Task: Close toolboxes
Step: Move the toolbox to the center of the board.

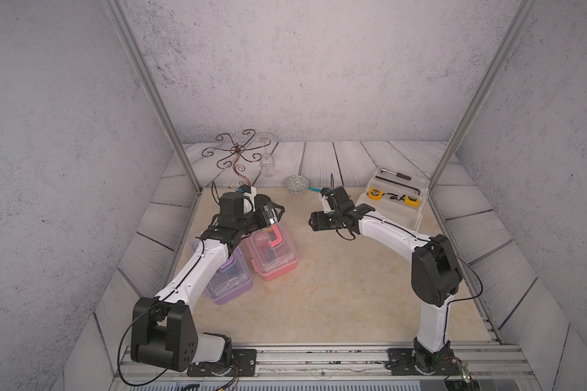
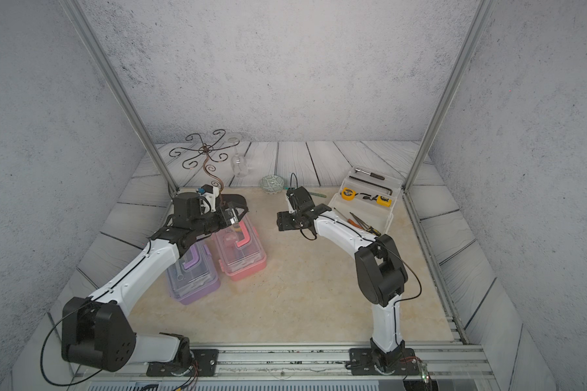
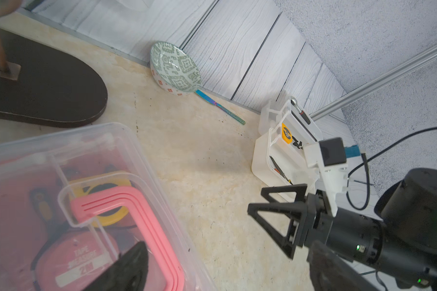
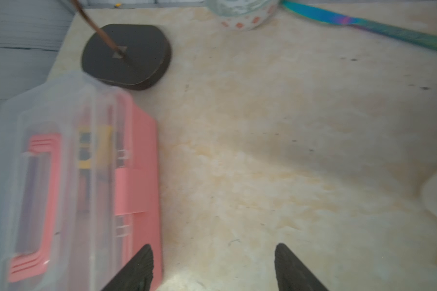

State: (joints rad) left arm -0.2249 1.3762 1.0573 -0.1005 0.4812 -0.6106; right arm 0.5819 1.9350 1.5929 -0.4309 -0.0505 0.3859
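Three toolboxes show in both top views. The purple toolbox (image 1: pixel 229 277) and the pink toolbox (image 1: pixel 273 254) lie side by side at the left, clear lids down. The white toolbox (image 1: pixel 393 203) stands open at the back right, its lid tipped up behind it with tape measures and tools showing. My left gripper (image 1: pixel 278 211) hangs open over the pink toolbox's (image 3: pixel 86 201) far end; one of its fingers (image 3: pixel 129 269) is above the clear lid. My right gripper (image 1: pixel 314 222) is open and empty over bare table, between the pink (image 4: pixel 86 176) and white boxes.
A copper wire stand (image 1: pixel 237 152) on a dark base (image 3: pixel 48 88) rises at the back left, behind the pink box. A patterned bowl (image 1: pixel 296 184) and an iridescent knife (image 3: pixel 220 107) lie along the back wall. A clear glass (image 1: pixel 267 162) hangs from the stand.
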